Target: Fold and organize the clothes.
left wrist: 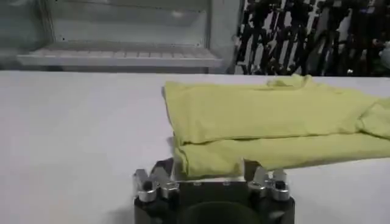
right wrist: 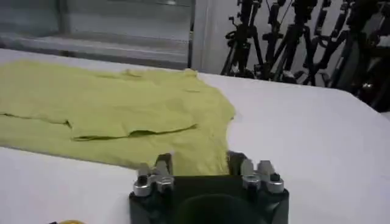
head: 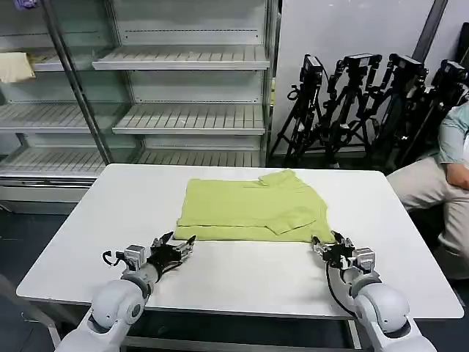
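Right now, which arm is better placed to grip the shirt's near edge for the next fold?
Both, likely. The left gripper sits open at the T-shirt's near-left corner, and the right gripper sits open at its near-right corner, each on the white table.

Table [head: 88, 220]: white, rectangular, the landmark for everything below.
Shelving [head: 183, 57]: glass-fronted metal unit behind the table, slatted shelves.
Pale cloth [head: 15, 67]: on a shelf, far behind the table's left corner.
Tripods [head: 366, 103]: black, clustered behind the table's right corner.
Person [head: 440, 176]: seated just beside the table's right edge.
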Robot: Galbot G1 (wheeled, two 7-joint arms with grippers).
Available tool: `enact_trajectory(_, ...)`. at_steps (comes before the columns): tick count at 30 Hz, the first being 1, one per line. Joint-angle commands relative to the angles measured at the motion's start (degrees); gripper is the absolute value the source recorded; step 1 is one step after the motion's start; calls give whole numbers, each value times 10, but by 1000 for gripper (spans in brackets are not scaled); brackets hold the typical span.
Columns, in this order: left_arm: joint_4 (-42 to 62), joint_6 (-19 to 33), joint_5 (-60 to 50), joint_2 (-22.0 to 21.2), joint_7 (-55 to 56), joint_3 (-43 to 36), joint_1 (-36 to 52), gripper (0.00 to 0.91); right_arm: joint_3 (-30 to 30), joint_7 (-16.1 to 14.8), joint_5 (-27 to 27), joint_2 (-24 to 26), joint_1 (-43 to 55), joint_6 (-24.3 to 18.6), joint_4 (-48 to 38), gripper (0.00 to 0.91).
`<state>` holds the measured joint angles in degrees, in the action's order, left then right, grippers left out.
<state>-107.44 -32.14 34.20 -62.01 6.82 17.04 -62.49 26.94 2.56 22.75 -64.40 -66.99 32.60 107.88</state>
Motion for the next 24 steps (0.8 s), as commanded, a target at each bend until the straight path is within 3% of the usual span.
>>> enact_trajectory(1,11,-8,1,-2,3,-5,11,10,1,2,12,1,-9,5,-4,0)
enact_trajectory(7,-7,-9,0,2,-1,1,-11,10,2,-4,11,4,-24,5,20,0)
enact_trajectory(24,-232,2,-69,26,-38,117,-295,10,48,-22,-73,5,-287,-50,248,0)
